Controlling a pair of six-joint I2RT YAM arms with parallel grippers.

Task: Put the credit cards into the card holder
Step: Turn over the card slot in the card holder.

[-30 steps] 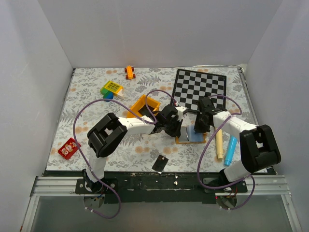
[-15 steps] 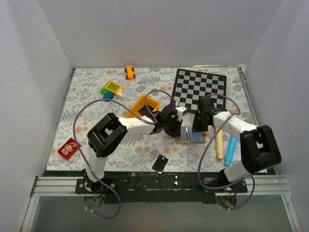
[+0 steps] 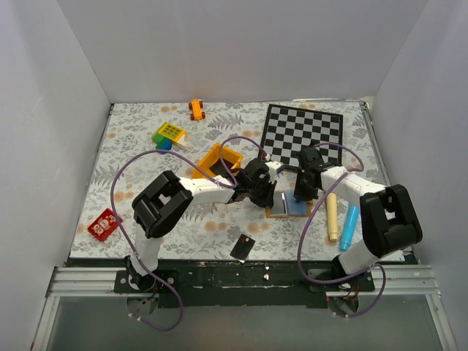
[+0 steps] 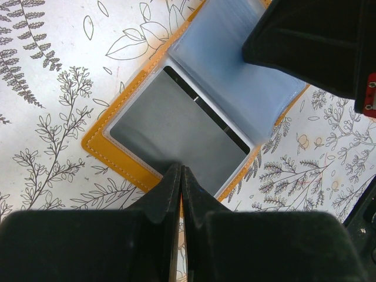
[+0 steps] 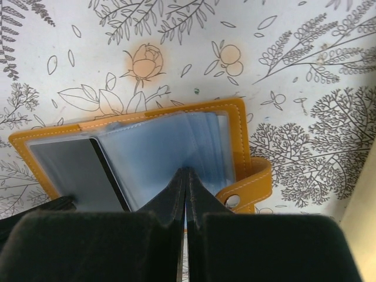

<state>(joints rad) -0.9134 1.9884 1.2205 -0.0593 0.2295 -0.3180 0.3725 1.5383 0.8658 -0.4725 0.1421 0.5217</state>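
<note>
**Card holder open mid-table, one card sleeved, one loose**

Enclosure: we see plain white walls (image 3: 241, 51) on three sides. The table (image 3: 131, 183) carries a pale cloth printed with ferns and orange flowers.

The card holder (image 3: 289, 207) lies open and flat on the cloth, right of centre, between the two arms. Its tan cover is down and its blue-grey clear sleeves face up. One black card (image 4: 176, 129) sits in the left-hand sleeve. A second black card (image 3: 243, 247) lies loose on the cloth near the front edge, well apart from the holder.

The left gripper (image 4: 179, 173) sits at the near edge of the sleeved card, its jaws drawn to a thin slit. We cannot tell if anything is pinched. The right gripper (image 5: 187, 176) is over the fanned right-hand sleeves, its jaws likewise nearly touching. The snap tab (image 5: 252, 182) sticks out to the side.

Elsewhere on the cloth:
- chequered board (image 3: 303, 134) at back right
- yellow bin (image 3: 221, 159) beside the left arm
- orange toy car (image 3: 196, 110) at the back
- green-yellow block (image 3: 169, 134)
- red piece (image 3: 103, 224) at front left
- cream stick (image 3: 332, 218) and blue stick (image 3: 349, 227) right of the holder
</note>
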